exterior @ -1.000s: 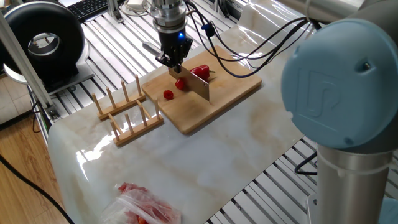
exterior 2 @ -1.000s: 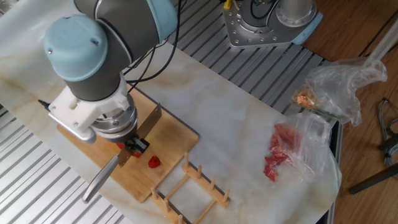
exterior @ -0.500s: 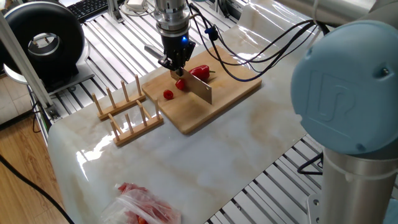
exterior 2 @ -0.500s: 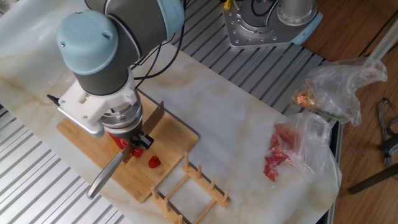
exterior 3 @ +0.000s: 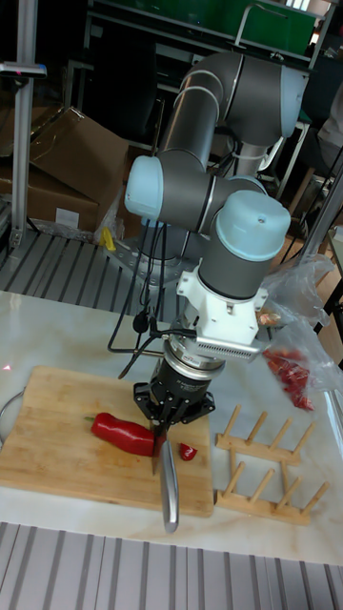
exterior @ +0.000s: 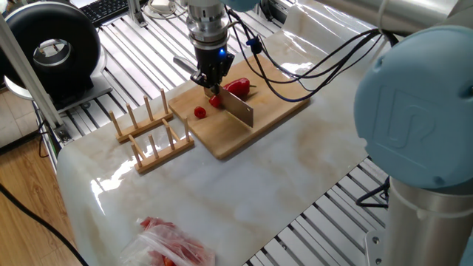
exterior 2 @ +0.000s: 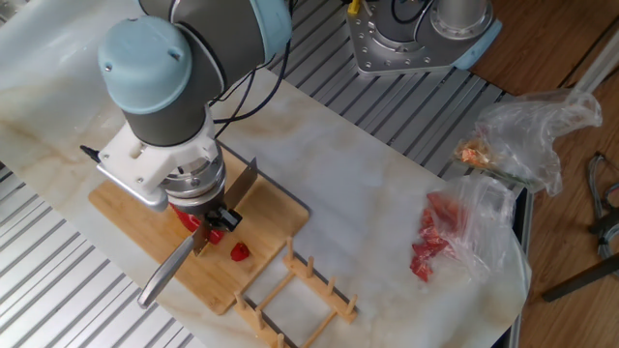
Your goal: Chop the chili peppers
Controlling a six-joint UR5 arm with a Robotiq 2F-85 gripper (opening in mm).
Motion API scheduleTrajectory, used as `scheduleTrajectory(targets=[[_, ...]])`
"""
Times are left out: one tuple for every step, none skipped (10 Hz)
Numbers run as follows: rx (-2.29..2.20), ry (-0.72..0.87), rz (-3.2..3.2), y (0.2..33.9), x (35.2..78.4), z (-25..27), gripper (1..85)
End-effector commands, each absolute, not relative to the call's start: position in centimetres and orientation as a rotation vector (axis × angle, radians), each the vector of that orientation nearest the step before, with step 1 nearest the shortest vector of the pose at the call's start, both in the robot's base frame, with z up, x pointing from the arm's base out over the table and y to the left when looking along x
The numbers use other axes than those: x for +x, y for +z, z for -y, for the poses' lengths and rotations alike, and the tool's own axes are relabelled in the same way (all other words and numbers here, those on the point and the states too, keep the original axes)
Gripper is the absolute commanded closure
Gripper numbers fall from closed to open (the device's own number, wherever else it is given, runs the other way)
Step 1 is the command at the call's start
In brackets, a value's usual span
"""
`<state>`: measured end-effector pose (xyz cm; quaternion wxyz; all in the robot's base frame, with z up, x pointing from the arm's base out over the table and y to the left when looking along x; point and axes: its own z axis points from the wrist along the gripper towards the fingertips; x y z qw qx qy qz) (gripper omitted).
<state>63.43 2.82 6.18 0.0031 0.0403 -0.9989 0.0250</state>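
Observation:
A glossy red chili pepper lies on the wooden cutting board; it also shows as the chili pepper. Two small red chunks lie on the cutting board beside it, one chunk toward the rack, also seen as the chunk. My gripper is shut on a knife, blade edge down on the board against the pepper's cut end. The knife handle sticks out past the gripper; the gripper hides the cut end.
A wooden peg rack stands next to the board. A clear plastic bag showing red lies near the table's front corner, also seen as the bag. Another bag sits by the table edge. A black round device stands off the table.
The gripper and knife have shifted slightly forward along the blade's line. The pepper and chunks have stayed put.

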Motion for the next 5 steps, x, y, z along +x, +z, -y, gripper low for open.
scheduleTrajectory(targets=[[0.125,0.057,3.148,5.7,63.7,-3.1,84.3],[0.125,0.055,3.147,6.0,63.8,-3.3,84.3],[0.119,0.059,3.136,6.6,63.7,-3.6,84.3],[0.109,0.051,3.129,7.3,63.8,-4.2,84.3],[0.104,0.048,3.127,7.6,64.0,-4.6,84.3]])
